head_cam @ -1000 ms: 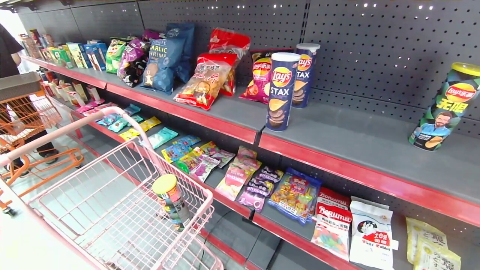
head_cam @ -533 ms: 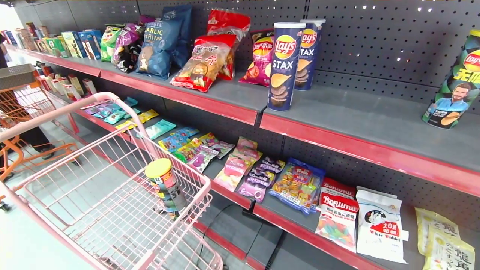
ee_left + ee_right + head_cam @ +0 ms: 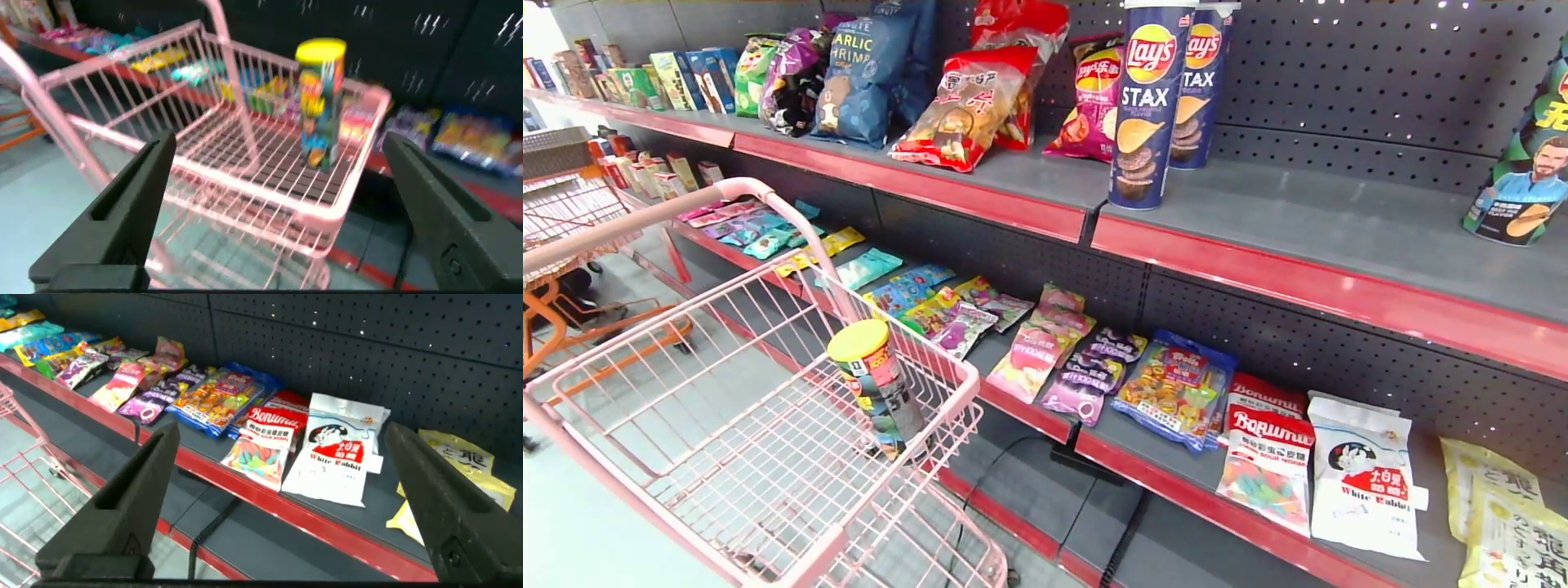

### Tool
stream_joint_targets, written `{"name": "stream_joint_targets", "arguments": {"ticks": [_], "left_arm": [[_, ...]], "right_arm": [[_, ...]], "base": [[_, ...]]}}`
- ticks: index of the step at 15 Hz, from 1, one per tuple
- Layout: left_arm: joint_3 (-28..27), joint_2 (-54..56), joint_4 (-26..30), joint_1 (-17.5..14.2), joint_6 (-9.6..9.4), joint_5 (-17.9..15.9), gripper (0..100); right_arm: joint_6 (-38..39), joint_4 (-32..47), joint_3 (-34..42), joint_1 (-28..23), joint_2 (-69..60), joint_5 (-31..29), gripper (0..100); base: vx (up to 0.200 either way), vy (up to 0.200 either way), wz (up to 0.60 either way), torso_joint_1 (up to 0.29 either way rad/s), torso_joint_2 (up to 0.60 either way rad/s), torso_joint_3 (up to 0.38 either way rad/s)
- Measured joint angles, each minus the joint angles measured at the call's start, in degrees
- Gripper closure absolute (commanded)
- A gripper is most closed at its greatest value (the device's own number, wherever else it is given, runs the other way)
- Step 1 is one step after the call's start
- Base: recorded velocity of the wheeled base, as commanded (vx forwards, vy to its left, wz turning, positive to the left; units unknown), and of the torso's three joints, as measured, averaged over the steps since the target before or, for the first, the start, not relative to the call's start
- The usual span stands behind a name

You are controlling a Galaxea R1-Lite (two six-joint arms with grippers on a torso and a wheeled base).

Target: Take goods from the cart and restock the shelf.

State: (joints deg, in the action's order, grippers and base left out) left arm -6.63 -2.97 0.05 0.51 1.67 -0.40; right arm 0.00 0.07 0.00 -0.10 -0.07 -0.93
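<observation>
The left end effector [image 3: 282,204] and the right end effector [image 3: 278,506] both gape empty. Just ahead of the left one, a yellow-lidded cylindrical chip can [image 3: 320,102] stands in the pink wire cart [image 3: 686,326]. The head view has dipped, probably the camera alone, so the can is not yet picked. The grey red-edged shelf [image 3: 1298,220] lies beyond.

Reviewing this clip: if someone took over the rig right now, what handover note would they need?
Left gripper: open, empty, facing the pink cart.
Right gripper: open, empty, near the lower shelf.
Things: one yellow-lidded chip can stands upright in the cart's front corner. A similar green can stands on the upper shelf at far right, with bare space beside it.
Done: nothing in hand.
Left: grasp the cart's can and set it on the upper shelf.
</observation>
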Motion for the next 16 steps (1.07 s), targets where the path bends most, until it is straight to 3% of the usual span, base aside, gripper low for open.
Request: {"name": "stream_joint_targets", "arguments": {"ticks": [4,6,8,10,11,13,14,16], "left_arm": [[-18.16,-20.42,-2.40,0.28,5.79,-0.13,0],[-20.76,-34.80,-11.42,-0.16,7.13,-1.10,0],[-19.99,-49.58,-23.22,-1.00,7.33,-5.32,0],[-18.69,-64.46,-34.67,-2.51,5.02,-12.20,0],[-18.12,-70.92,-39.86,-3.43,2.68,-16.48,0],[-16.80,-81.84,-47.86,-5.08,-4.34,-27.12,0],[-15.97,-85.64,-49.23,-5.61,-6.81,-29.49,0],[-14.73,-90.88,-49.94,-6.07,-8.59,-30.88,0]], "right_arm": [[0.00,0.02,0.00,0.00,0.00,0.00,0],[-0.10,0.02,0.00,0.00,0.00,0.02,0],[-0.40,0.02,0.00,0.02,0.00,0.13,0],[-0.33,0.02,0.00,0.00,0.00,0.15,0],[-0.35,0.02,0.00,0.00,0.00,0.13,0],[-0.38,0.02,0.00,0.00,0.00,0.13,0],[-0.40,0.02,0.00,0.02,0.00,0.13,0],[-0.40,0.04,0.00,0.00,0.00,0.13,0]], "base": [[0.000,0.000,0.00,0.000,0.00,0.000],[0.000,0.000,0.00,0.000,0.00,0.000],[0.000,0.000,0.00,0.000,0.00,0.000],[0.000,0.000,0.00,0.000,0.00,0.000],[0.000,0.000,0.00,0.000,0.00,0.000],[0.000,0.000,0.00,0.000,0.00,0.000],[0.000,0.000,0.00,0.000,0.00,0.000],[0.000,0.000,0.00,0.000,0.00,0.000]]}}
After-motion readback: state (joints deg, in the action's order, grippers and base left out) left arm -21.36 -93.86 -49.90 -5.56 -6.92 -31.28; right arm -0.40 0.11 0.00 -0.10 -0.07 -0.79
